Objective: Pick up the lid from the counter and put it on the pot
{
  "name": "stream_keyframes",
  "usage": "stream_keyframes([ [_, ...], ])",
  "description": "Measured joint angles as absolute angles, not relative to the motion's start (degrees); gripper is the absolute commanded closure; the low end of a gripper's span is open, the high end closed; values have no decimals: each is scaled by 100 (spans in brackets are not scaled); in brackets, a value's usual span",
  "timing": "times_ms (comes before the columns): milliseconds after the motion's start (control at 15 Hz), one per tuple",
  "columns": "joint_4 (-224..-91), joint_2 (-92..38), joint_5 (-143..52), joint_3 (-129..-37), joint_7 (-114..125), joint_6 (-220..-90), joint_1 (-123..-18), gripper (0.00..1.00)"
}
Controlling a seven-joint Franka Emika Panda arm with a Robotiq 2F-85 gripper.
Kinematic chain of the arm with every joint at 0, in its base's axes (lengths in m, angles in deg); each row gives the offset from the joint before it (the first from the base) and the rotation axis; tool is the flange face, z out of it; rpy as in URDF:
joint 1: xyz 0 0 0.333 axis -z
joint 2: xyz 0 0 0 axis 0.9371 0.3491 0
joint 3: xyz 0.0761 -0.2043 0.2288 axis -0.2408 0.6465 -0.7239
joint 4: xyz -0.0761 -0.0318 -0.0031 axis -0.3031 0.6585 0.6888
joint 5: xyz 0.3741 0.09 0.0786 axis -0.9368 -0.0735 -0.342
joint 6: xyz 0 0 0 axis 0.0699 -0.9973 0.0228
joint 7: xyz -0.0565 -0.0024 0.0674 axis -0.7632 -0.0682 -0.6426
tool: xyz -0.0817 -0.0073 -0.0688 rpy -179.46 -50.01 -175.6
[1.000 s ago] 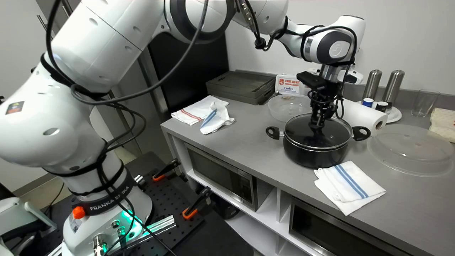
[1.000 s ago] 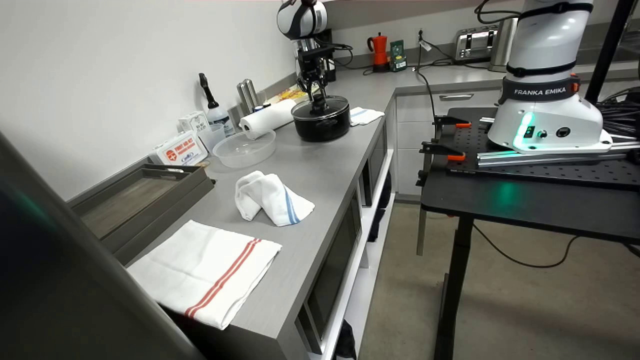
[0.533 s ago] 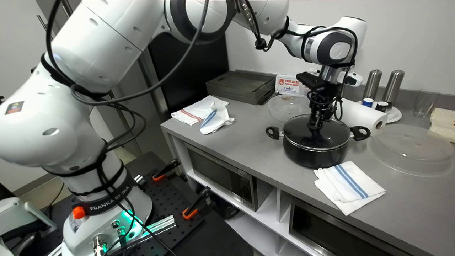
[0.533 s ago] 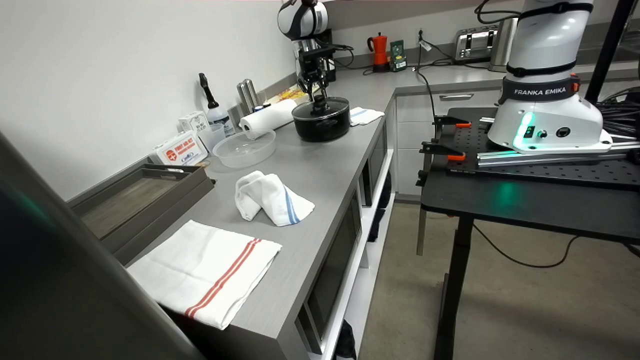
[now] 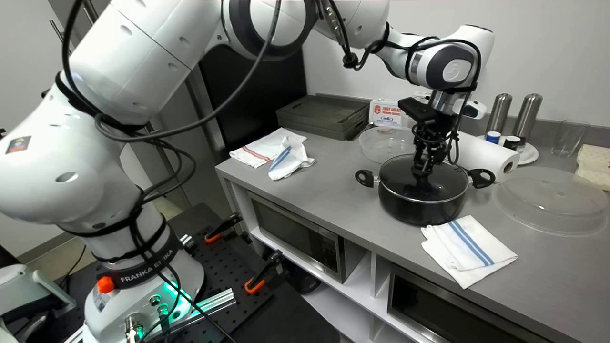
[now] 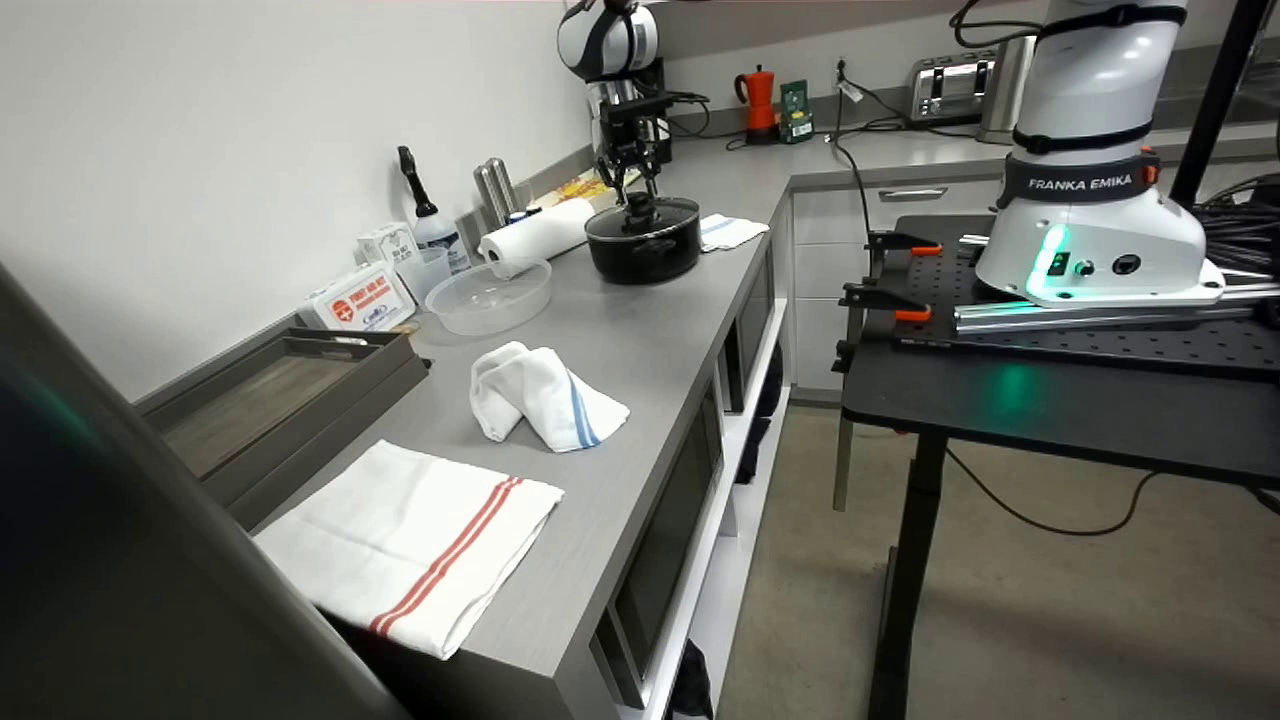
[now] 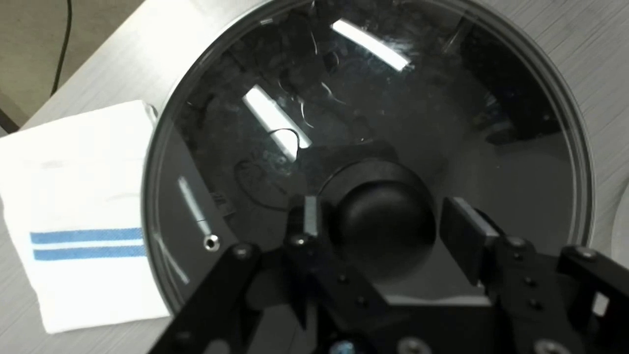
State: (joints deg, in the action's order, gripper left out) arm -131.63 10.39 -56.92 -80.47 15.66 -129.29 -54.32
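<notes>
The clear glass lid (image 5: 441, 183) with its thin metal rim lies level on the black pot (image 5: 419, 209), which stands on the grey counter (image 5: 338, 190). In the wrist view the lid (image 7: 417, 113) fills the middle and covers the pot. In an exterior view the lid (image 6: 672, 212) sits on the pot (image 6: 650, 260). My gripper (image 5: 422, 167) points down over the lid's centre. In the wrist view the gripper (image 7: 383, 209) has its fingers apart on either side of the dark knob (image 7: 385, 231). A gap shows between the knob and the right finger.
A blue-striped towel (image 5: 469, 247) lies in front of the pot. A large clear disc (image 5: 550, 200) is beside it. A paper towel roll (image 5: 491, 155) and a clear bowl (image 5: 386, 143) stand behind. More towels (image 5: 271, 147) and a grey tray (image 5: 324, 114) are farther along.
The lid has come down slightly and now sits closer on the pot. The wrist has dropped a little. The gripper fingers are spread wider around the knob.
</notes>
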Motion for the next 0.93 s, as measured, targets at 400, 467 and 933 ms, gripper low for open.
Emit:
stream_keyframes([
  [400,-13157,1030,-5717,-8067,1556,-12862,-5431,0],
  [467,-13157,1028,-5717,-8071,1552,-12862,-5431,0],
  [933,-13375,722,-5717,-8137,1422,-12875,-5443,0],
])
